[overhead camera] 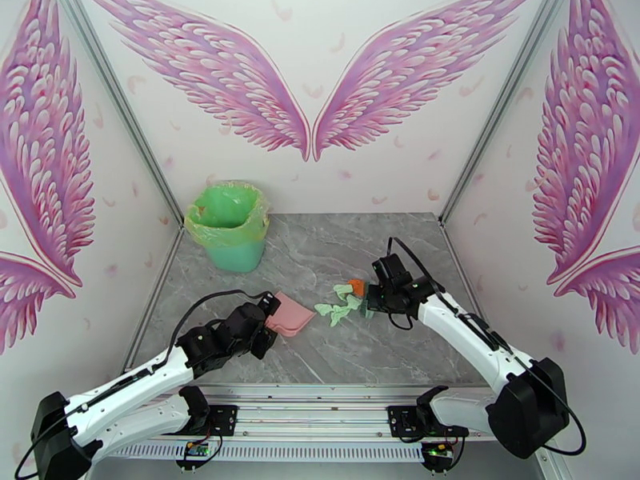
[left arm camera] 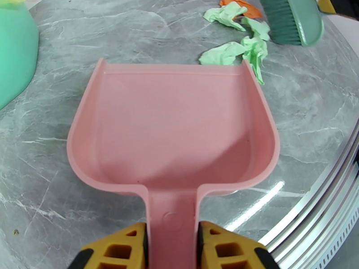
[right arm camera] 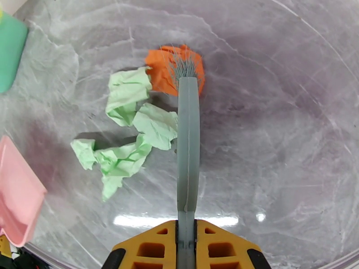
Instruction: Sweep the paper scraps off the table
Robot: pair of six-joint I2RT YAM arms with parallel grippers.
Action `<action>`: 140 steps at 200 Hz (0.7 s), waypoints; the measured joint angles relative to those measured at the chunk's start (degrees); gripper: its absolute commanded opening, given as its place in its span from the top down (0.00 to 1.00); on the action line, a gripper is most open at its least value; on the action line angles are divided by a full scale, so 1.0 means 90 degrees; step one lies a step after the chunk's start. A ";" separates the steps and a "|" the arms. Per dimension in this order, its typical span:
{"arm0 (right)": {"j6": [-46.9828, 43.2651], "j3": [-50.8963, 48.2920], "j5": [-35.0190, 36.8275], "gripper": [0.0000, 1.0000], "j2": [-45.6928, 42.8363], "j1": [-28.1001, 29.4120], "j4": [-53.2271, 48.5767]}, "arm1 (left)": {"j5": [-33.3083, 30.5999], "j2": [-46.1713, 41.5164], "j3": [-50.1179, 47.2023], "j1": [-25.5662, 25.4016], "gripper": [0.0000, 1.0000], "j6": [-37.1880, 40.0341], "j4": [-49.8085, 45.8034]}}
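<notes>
My right pincer (right arm camera: 187, 243) is clamped shut on the handle of the brush (right arm camera: 187, 144), its bristles on the orange scrap (right arm camera: 164, 72) at 12 o'clock. My left pincer (left arm camera: 172, 247) is closed on the handle of the pink dustpan (left arm camera: 175, 131). The paper scraps (right arm camera: 130, 135) lie bunched on the table (right arm camera: 278, 144) at 9 o'clock of the brush, near the pan's lip. I judge I'm mid-gathering; next comes a sweep toward 8 o'clock into the pan. The pan holds nothing, and the green bin (overhead camera: 232, 234), at 11 o'clock from above, shows no scraps I can make out.
</notes>
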 measured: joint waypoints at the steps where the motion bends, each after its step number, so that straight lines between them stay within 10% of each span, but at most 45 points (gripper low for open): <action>1: 0.0000 0.0005 0.0002 1.00 0.0000 -0.0002 -0.0002 | -0.0002 0.0000 0.0000 -0.0007 1.00 0.0002 -0.0002; 140: -0.1146 0.1610 0.1450 1.00 0.0131 -0.0262 -0.1222 | 0.0102 0.2004 0.0814 -0.1027 1.00 0.0172 -0.0508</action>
